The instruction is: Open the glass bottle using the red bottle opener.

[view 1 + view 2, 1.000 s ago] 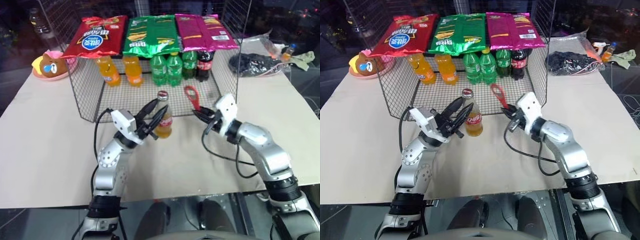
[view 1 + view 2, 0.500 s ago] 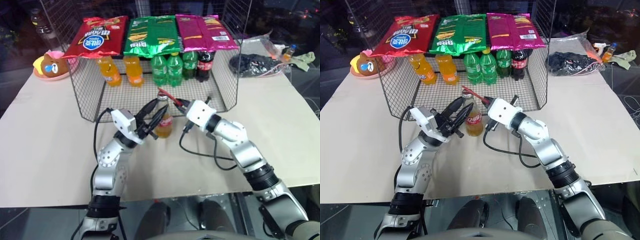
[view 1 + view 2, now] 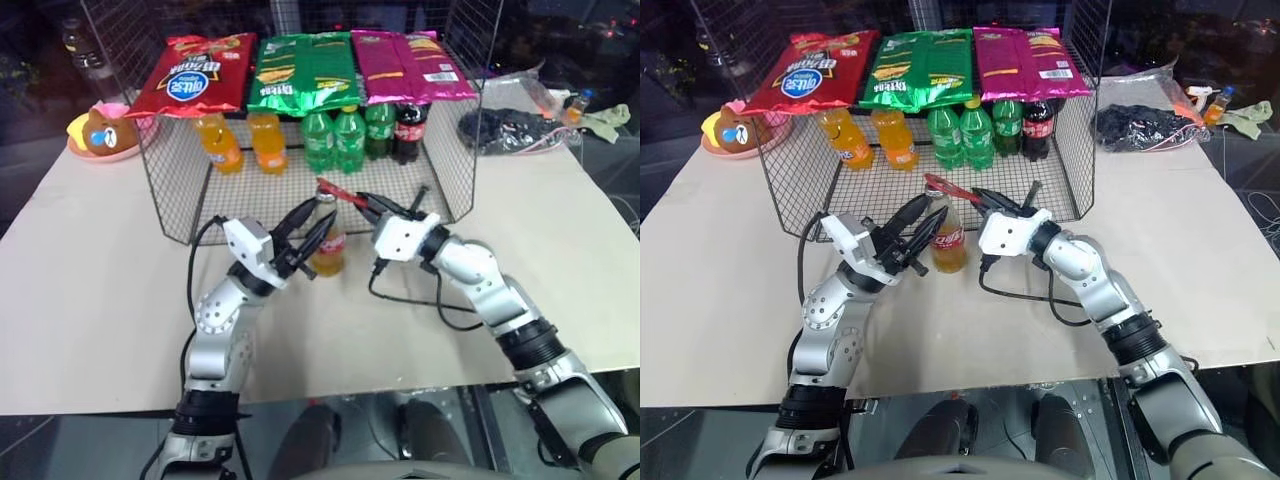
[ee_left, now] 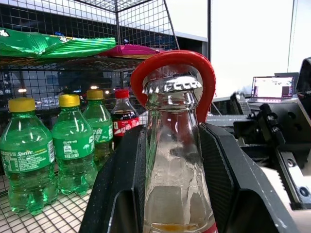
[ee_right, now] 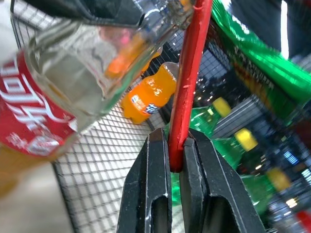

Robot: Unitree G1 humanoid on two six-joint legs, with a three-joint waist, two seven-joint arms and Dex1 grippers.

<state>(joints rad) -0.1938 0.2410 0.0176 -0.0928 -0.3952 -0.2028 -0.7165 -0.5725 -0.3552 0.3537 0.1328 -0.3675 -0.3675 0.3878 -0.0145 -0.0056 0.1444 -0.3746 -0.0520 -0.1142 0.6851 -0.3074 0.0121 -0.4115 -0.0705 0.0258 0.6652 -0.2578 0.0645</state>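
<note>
The glass bottle (image 3: 327,243), with orange drink and a red label, stands on the table in front of the wire rack. My left gripper (image 3: 306,226) is shut on the glass bottle's neck, one black finger (image 4: 114,189) on each side of the glass. My right gripper (image 3: 366,205) comes in from the right, shut on the handle of the red bottle opener (image 3: 340,193). The opener lies nearly level, and its oval ring (image 4: 208,77) stands on edge just behind the crown cap (image 4: 172,85). In the right wrist view the opener (image 5: 189,82) runs from my fingers (image 5: 158,189) up past the bottle (image 5: 68,92).
Behind the bottle stands a wire rack (image 3: 165,190) with chip bags (image 3: 305,68) on top. Inside it are orange soda bottles (image 3: 215,140), green bottles (image 3: 332,138) and a cola bottle (image 3: 408,130). A plush toy (image 3: 100,130) sits far left, a dark bundle (image 3: 510,128) far right.
My right arm swung left and rolled its wrist, carrying the opener from upright beside the bottle to lying with its ring just behind the cap. The left gripper and the bottle stayed put.
</note>
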